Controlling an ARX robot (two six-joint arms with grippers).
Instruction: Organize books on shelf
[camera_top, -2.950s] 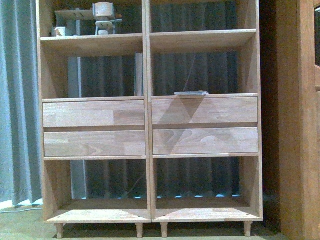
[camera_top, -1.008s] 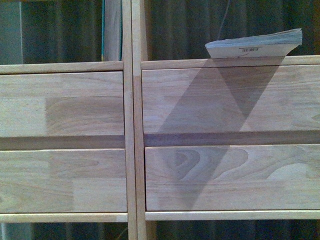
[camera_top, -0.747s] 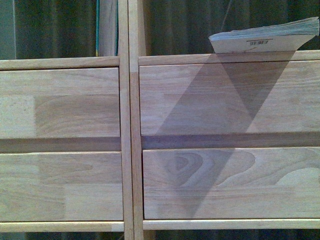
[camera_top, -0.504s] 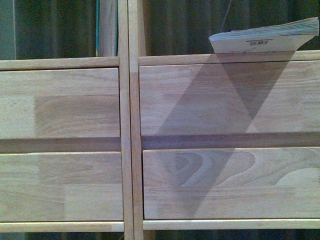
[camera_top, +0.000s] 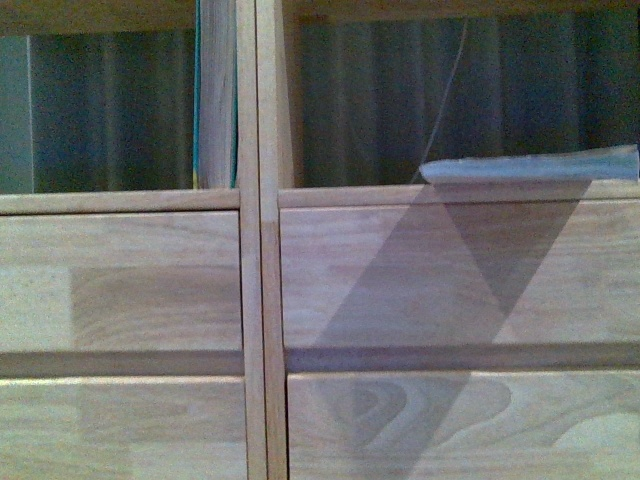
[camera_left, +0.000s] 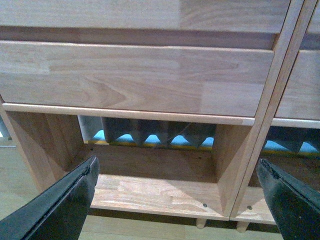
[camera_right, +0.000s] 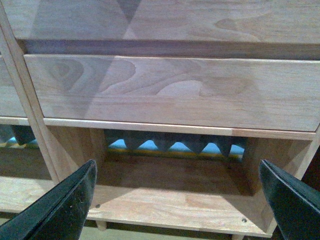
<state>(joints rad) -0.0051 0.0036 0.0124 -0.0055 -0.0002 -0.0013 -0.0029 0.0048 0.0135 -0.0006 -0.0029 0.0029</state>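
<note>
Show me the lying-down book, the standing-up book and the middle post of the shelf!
lying-down book (camera_top: 530, 168), front view, middle of its near edge.
standing-up book (camera_top: 216, 100), front view, its cream page edges.
middle post (camera_top: 268, 300), front view, partway down its front face.

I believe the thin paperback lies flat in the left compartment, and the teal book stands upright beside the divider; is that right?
Not quite: the front view shows the thin paperback lying flat in the right compartment; the teal book does stand upright beside the divider.
</note>
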